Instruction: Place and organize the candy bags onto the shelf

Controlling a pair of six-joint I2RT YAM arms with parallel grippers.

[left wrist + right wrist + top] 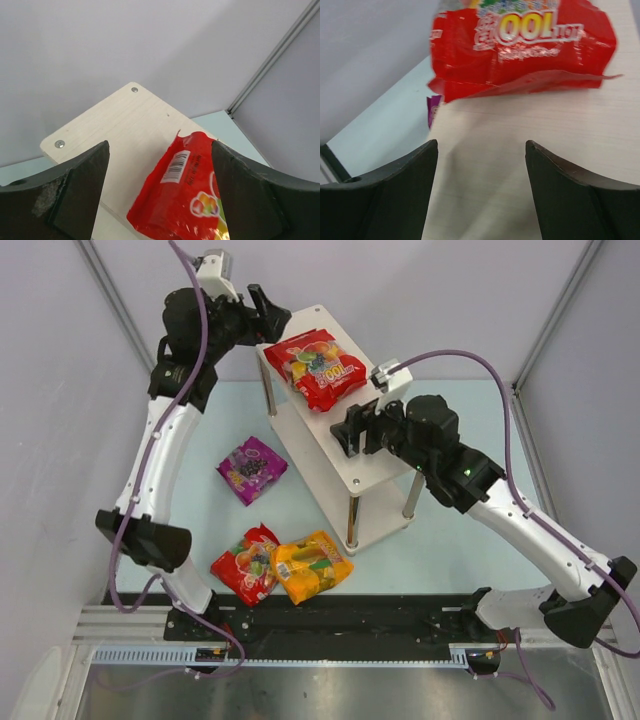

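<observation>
Readable on the red bag (520,45) atop the shelf (545,150): large yellow "100", upside down. Smaller print beneath, too blurred to read. At the bag's other end, a white barcode label (176,166), digits illegible.

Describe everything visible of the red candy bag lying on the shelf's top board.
Glossy red plastic pillow bag printed with colourful fruit and yellow lettering reading "100", with a white barcode patch near one crimped end. It lies flat on the far half of the two-tier shelf's pale wooden top board, touching only that board. The left gripper and right gripper, fingers open, sit near either end, apparently clear of it.
</observation>
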